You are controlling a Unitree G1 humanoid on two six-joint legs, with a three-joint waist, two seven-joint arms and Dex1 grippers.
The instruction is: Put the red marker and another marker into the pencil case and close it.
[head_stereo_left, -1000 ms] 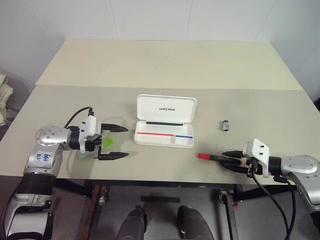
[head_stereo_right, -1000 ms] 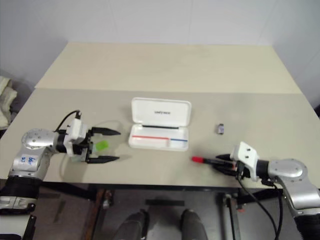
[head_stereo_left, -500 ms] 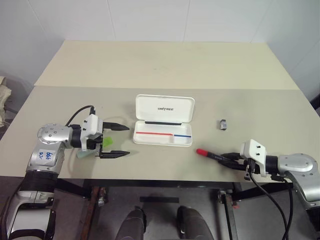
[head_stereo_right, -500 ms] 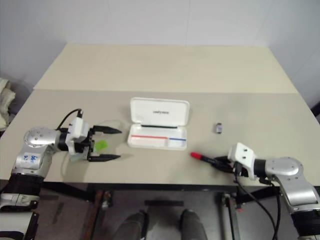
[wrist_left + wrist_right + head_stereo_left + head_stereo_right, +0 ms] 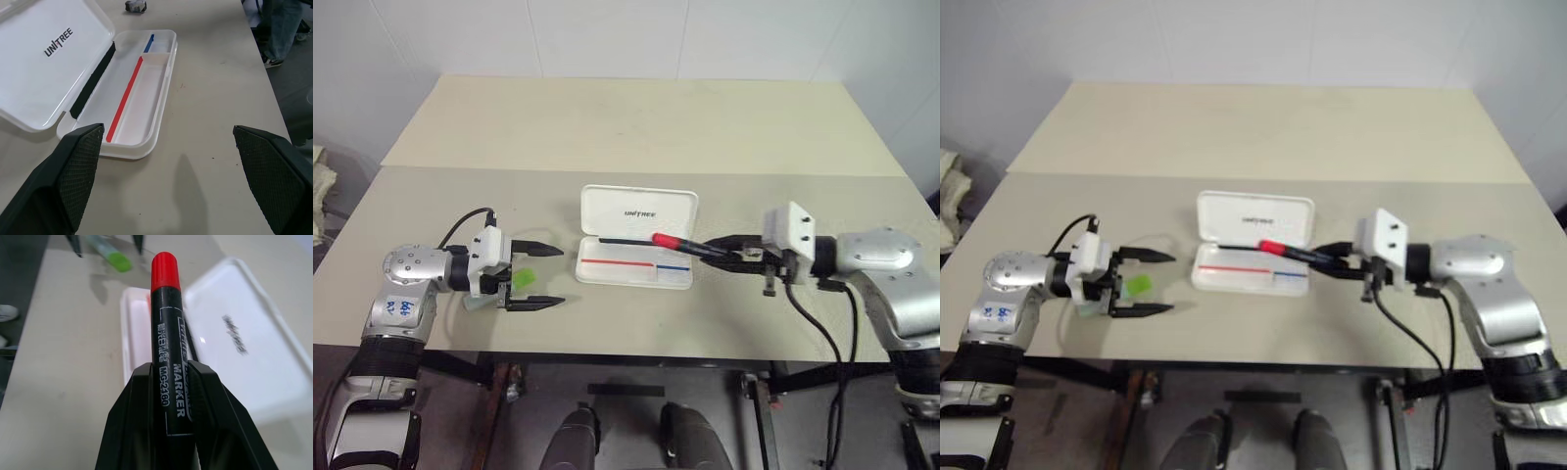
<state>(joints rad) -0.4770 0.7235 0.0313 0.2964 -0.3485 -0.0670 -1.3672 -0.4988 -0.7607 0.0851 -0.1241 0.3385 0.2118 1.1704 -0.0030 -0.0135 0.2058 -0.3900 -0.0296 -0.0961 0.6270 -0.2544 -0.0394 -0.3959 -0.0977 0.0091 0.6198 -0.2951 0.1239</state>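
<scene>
Our right gripper's (image 5: 720,247) fingers grasp the red marker (image 5: 680,244) at frame centre over the open pencil case (image 5: 636,252); nothing is inside yet. Our left gripper's (image 5: 540,276) fingers stand open above the green marker (image 5: 523,279) on the counter (image 5: 626,127), lower left.

White pencil case (image 5: 636,237) — red-and-blue stripe; red-capped black marker (image 5: 168,333).
</scene>
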